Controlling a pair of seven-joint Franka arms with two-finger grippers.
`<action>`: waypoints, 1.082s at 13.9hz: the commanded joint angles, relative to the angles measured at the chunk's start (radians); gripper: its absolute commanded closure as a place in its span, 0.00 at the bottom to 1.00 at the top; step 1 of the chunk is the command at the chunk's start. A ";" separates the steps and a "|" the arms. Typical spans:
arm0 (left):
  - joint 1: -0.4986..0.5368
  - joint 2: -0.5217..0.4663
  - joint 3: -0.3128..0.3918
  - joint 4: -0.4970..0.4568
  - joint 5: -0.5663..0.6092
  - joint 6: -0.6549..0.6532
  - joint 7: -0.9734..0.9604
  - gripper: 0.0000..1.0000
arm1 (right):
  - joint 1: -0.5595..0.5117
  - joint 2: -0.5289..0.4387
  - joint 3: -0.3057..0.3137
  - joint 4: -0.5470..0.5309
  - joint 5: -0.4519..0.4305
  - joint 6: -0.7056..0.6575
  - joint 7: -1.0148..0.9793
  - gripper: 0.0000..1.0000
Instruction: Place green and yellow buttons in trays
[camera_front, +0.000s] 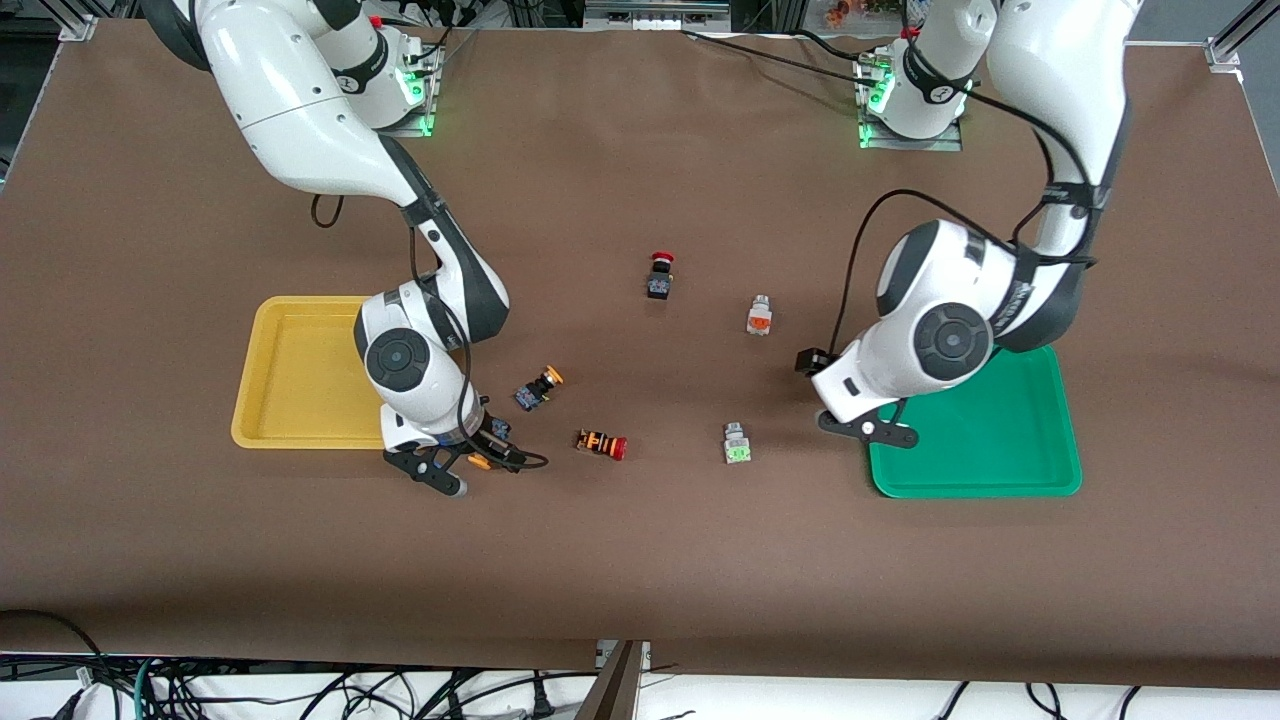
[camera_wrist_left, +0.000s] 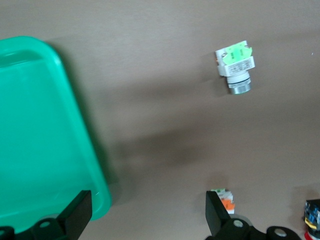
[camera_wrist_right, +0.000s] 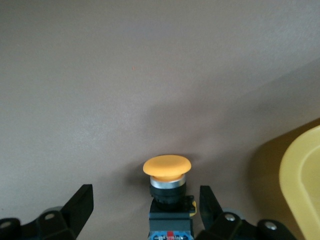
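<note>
We found both trays, yellow (camera_front: 300, 370) and green (camera_front: 985, 440), empty. Our right gripper (camera_front: 470, 458) straddled one yellow button (camera_wrist_right: 167, 182) beside the yellow tray, fingers spread. Our left gripper (camera_front: 868, 428) was moving, open, over the green tray's corner. Five buttons (camera_front: 737, 443) lay mid-table.

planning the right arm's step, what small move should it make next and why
Probably shut the right gripper on the yellow-capped button: the button sits between its open fingers, not yet clamped, just beside the yellow tray. The left gripper is moving, open, at the green tray's edge.
</note>
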 joint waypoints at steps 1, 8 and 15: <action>-0.015 0.042 0.011 0.024 -0.013 0.019 -0.005 0.00 | 0.007 0.019 -0.010 0.002 -0.018 0.017 0.028 0.13; -0.052 0.089 0.010 -0.008 -0.015 0.022 -0.008 0.00 | -0.001 0.026 -0.015 -0.026 -0.018 0.034 0.027 0.56; -0.132 0.088 -0.036 -0.152 -0.070 0.083 -0.073 0.00 | -0.040 -0.003 -0.020 -0.010 -0.021 -0.014 -0.157 1.00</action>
